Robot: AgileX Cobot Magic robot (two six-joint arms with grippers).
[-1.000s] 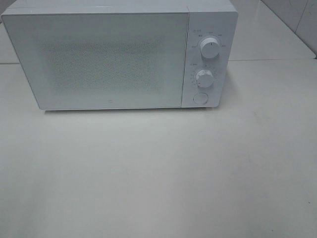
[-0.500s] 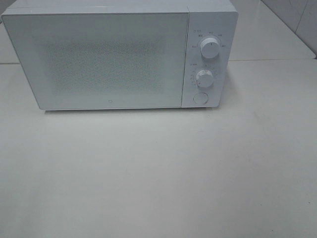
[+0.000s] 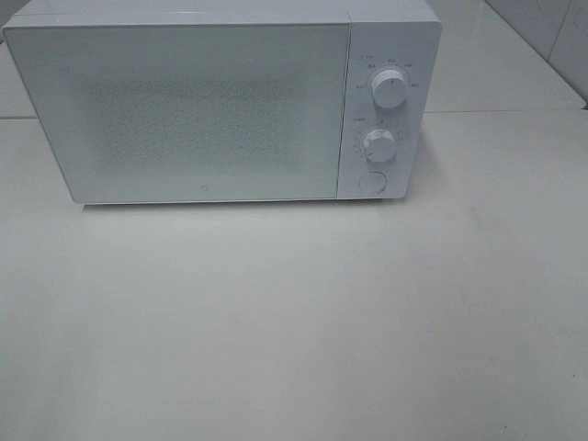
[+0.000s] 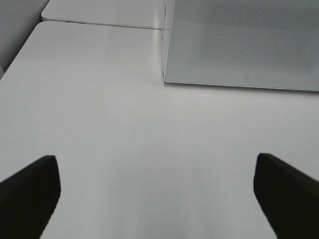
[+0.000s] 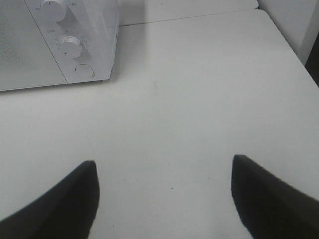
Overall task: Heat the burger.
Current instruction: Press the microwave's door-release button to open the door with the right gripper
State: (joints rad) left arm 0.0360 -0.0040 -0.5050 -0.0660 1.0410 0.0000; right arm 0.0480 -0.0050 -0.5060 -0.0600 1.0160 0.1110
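Black and blunt, the two fingers of the left gripper (image 4: 157, 199) stand spread wide with nothing between them. Those of the right gripper (image 5: 164, 199) gape empty too, and both hang over the bare white matte tabletop (image 3: 294, 322). Beyond sits the boxy white microwave oven (image 3: 202, 110), its speckled door closed, with two round white dials (image 3: 390, 89) and a round button (image 3: 370, 181) on its right panel. The burger shows in no view, and whether it lies behind that door cannot be told. It is probably light, soft and loosely stacked, so a gentle hold low on its sides, or under whatever carries it, would suit best.
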